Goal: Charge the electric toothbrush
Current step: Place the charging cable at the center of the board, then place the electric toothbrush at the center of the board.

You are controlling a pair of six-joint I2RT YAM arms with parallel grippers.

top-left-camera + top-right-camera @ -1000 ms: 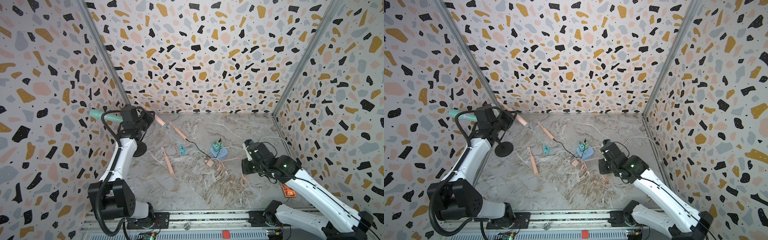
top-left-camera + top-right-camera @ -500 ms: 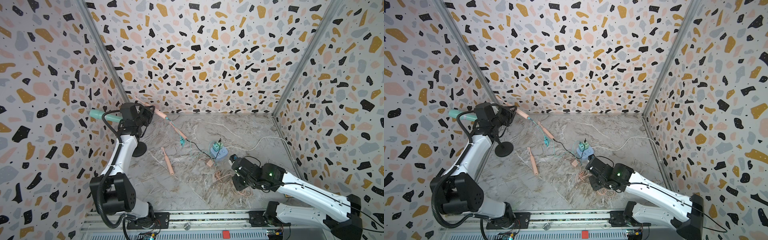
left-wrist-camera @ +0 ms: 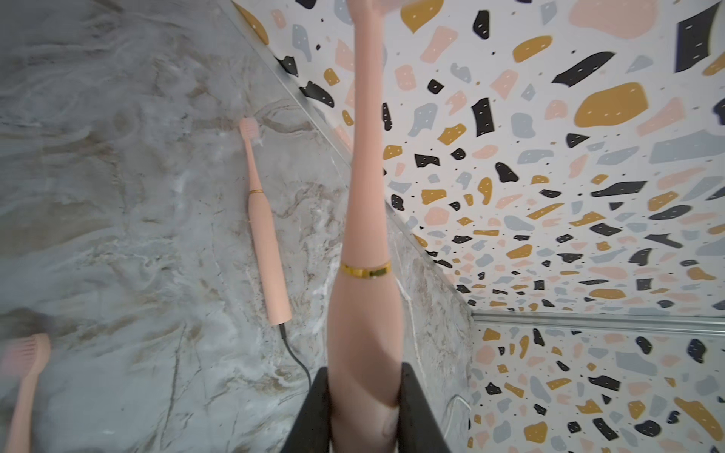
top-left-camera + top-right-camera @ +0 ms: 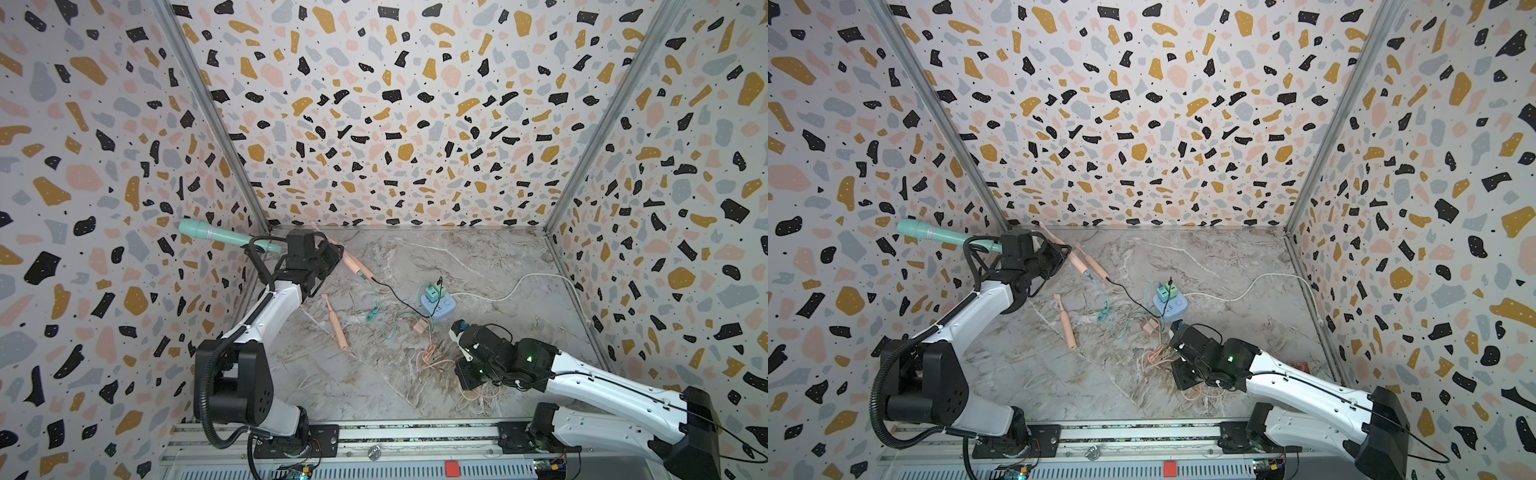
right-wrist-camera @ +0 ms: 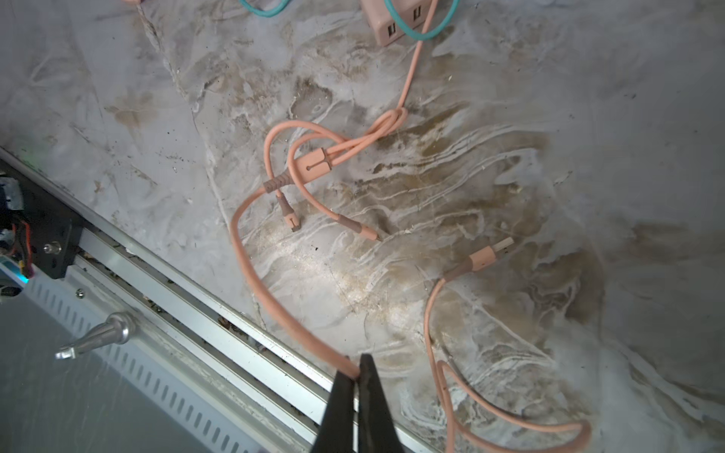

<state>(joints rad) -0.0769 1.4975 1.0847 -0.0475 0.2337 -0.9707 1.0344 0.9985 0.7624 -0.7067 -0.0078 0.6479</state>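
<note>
Pink electric toothbrush (image 3: 365, 219) sits clamped by its handle in the left gripper (image 3: 365, 392), jaws narrow, at 11 o'clock on the marble floor (image 4: 478, 266). Its long axis points head-first between 10 and 11 o'clock. The right gripper (image 5: 357, 378), at 5 o'clock, is pinched tight on the pink charging cable (image 5: 251, 270).

Terrazzo-patterned walls (image 4: 395, 104), grey marbled floor (image 4: 478, 257)

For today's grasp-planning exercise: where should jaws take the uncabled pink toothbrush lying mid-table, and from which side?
Probably the toothbrush by its thick handle, the end nearer the front rail, not its thin neck. Come straight down, jaws across its length: it lies flat, with bare table either side.
</note>
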